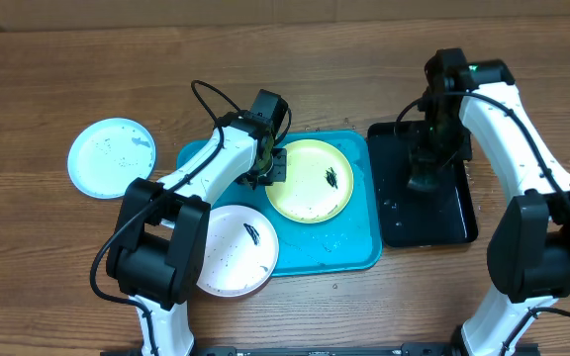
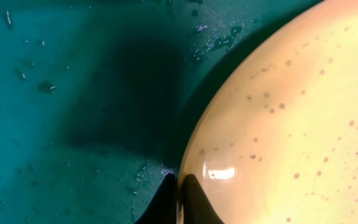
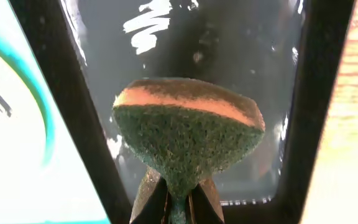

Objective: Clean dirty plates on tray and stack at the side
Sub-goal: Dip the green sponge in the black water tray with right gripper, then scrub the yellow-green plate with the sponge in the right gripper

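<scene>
The turquoise tray (image 1: 349, 252) lies mid-table. The yellow-green plate (image 1: 310, 180) with a dark smear sits at its upper right. The white plate (image 1: 234, 249) with a dark smear overhangs the tray's lower left corner. The light teal plate (image 1: 111, 156) lies on the table to the left, off the tray. My left gripper (image 1: 271, 166) is shut on the yellow-green plate's left rim (image 2: 278, 118), pinching its edge (image 2: 180, 186) over the tray (image 2: 55, 93). My right gripper (image 1: 427, 163) is shut on a green and orange sponge (image 3: 188, 127) over the black tray (image 1: 453, 213).
The glossy black tray (image 3: 73, 106) holds a wet film and stands right of the turquoise tray. Water drops lie on the turquoise tray's lower part. Bare wooden table surrounds everything.
</scene>
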